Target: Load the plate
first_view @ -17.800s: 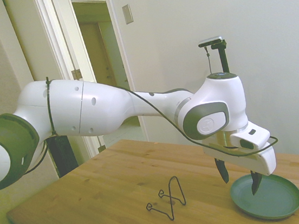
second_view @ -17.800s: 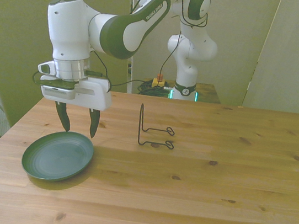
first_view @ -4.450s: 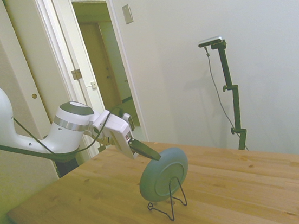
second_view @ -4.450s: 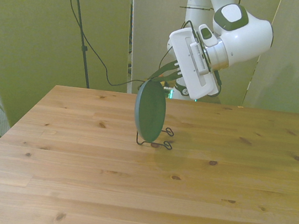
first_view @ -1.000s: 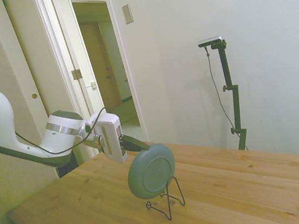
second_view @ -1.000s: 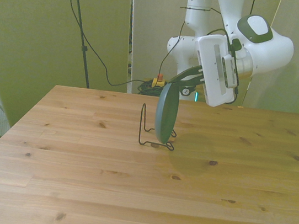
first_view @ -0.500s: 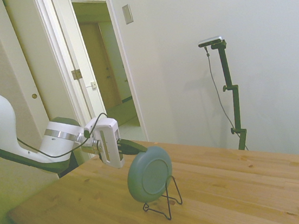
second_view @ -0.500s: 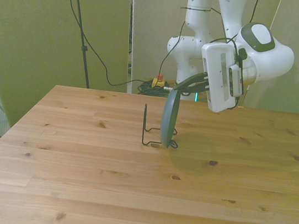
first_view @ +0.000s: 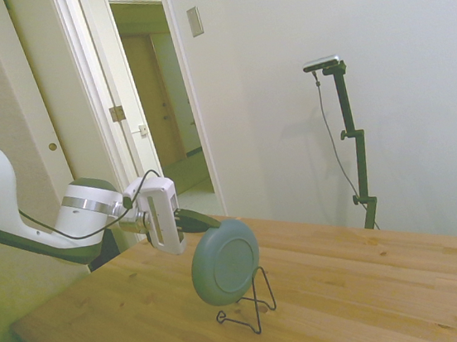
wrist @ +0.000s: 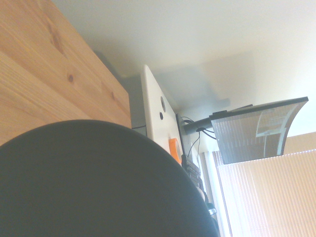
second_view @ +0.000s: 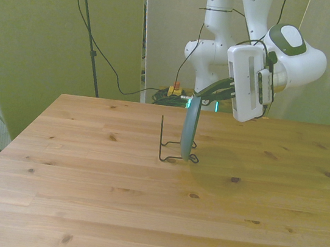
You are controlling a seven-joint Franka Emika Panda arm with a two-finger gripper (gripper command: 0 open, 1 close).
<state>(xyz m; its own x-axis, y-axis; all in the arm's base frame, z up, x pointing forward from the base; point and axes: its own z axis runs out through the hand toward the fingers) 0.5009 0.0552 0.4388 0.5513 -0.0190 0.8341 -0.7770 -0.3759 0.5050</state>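
The plate (first_view: 225, 262) is teal-green and stands on edge, its paler underside facing the side view. My gripper (first_view: 208, 222) is shut on its upper rim, reaching in level from the left. In the front view the plate (second_view: 189, 129) shows almost edge-on, and the gripper (second_view: 201, 98) pinches its top. The plate's low edge sits among the base wires of a thin black wire rack (second_view: 168, 146), just to the front view's right of the rack's upright loop. The rack (first_view: 254, 308) shows behind and below the plate. Close up, the plate (wrist: 89, 182) fills the wrist view's lower part.
The wooden table (second_view: 141, 206) stretches wide on all sides of the rack. A doorway (first_view: 154, 105) and a wall lie behind the arm. Cables and the robot's base (second_view: 202, 98) stand beyond the far edge.
The gripper and plate have shifted a little toward the front view's right, with the plate turning more edge-on. The wire rack has slid slightly the same way.
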